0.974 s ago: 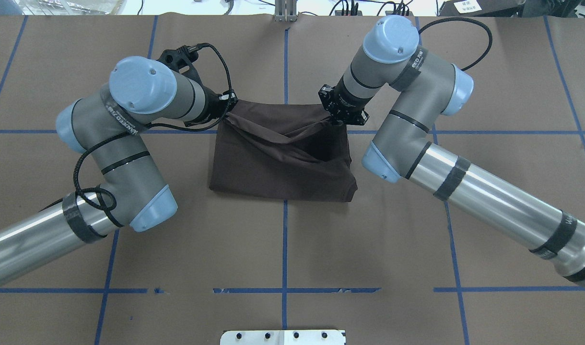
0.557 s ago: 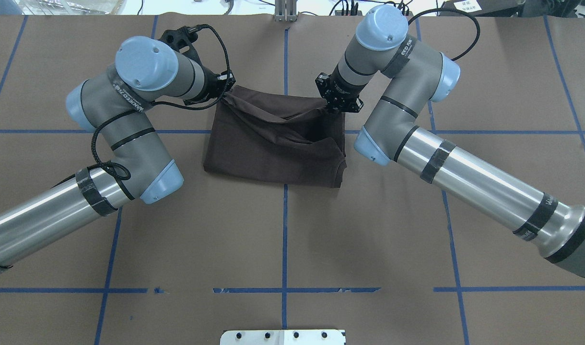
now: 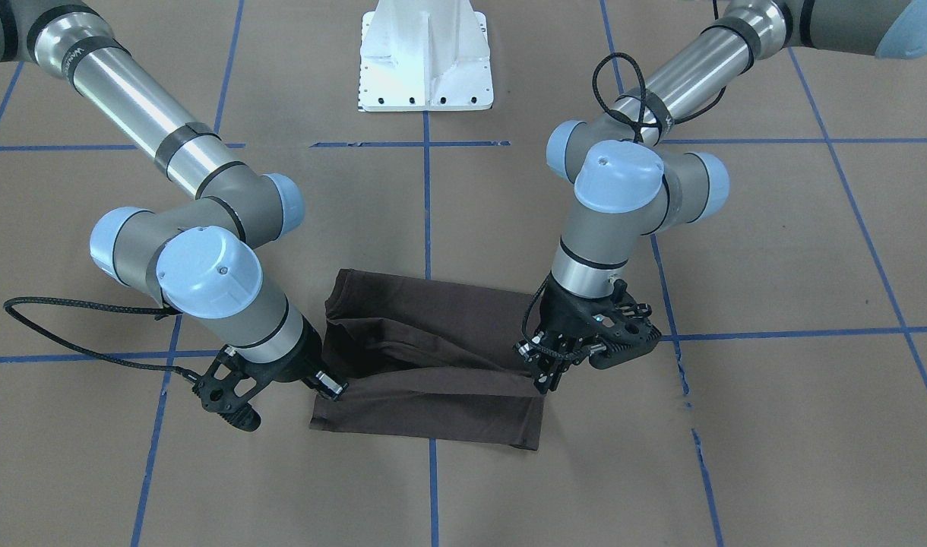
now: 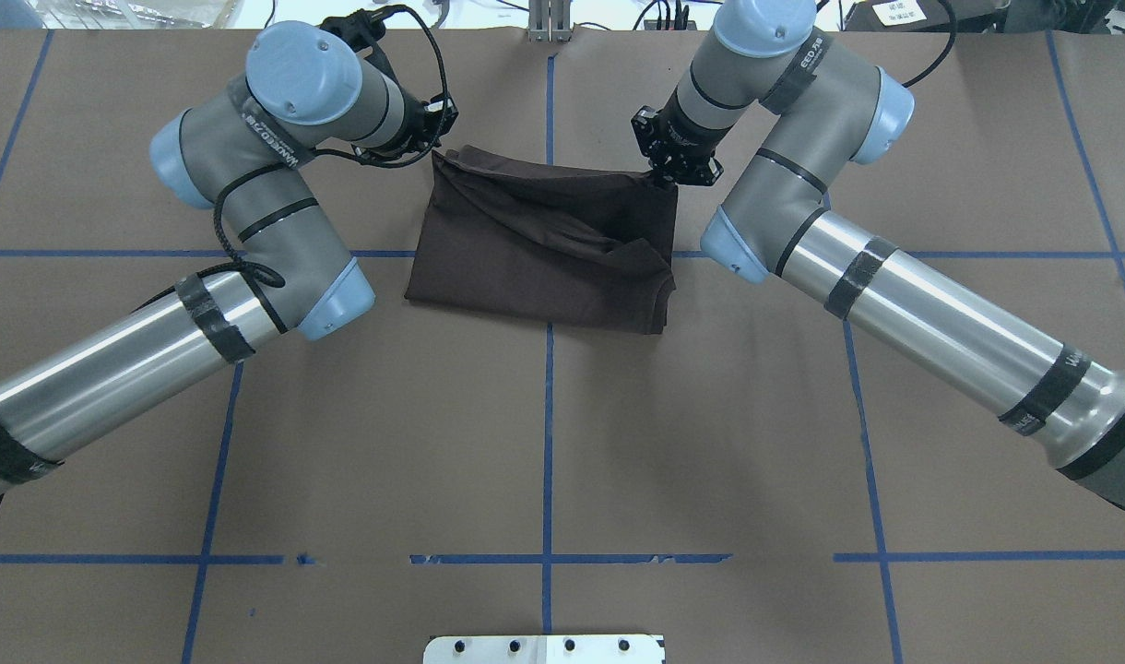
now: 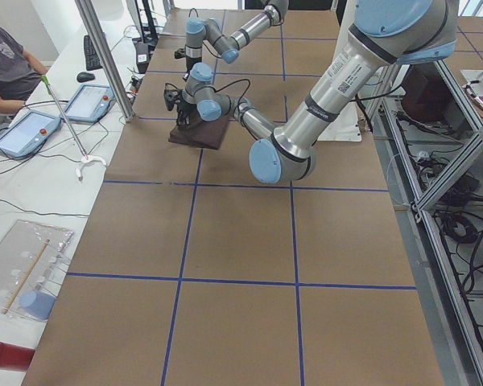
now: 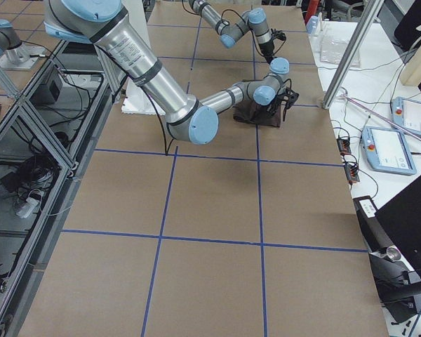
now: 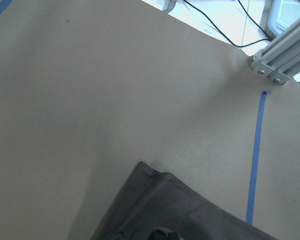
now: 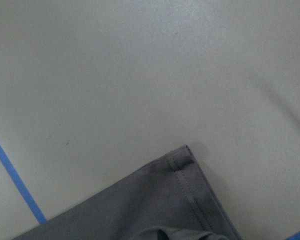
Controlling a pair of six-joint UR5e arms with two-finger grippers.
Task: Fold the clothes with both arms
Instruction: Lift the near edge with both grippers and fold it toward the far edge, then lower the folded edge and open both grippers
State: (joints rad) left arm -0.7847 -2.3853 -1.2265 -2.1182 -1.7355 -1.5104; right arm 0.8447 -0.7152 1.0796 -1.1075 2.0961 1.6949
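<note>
The dark brown T-shirt (image 4: 544, 244) lies folded on the brown table, its upper layer lifted along the far edge and sagging in loose creases. My left gripper (image 4: 436, 155) is opening at the shirt's far left corner. My right gripper (image 4: 664, 180) is shut on the far right corner. In the front-facing view the shirt (image 3: 433, 365) hangs between the left gripper (image 3: 543, 378) and the right gripper (image 3: 334, 389), with a flat layer resting on the table below. Each wrist view shows a hemmed corner of the shirt (image 7: 160, 205) (image 8: 175, 200) just above the table paper; the fingers are out of frame.
Blue tape lines (image 4: 548, 433) grid the brown table cover. The white pedestal base (image 3: 425, 57) stands at the robot's side. An aluminium post (image 4: 549, 18) and cables sit just past the far edge. A person (image 5: 4, 68) and tablets (image 5: 24, 133) are beside the table.
Both arms have moved toward the far edge of the table, away from the robot's base, pulling the held corners and the whole shirt with them. The left gripper has begun to open; the right is still shut.
</note>
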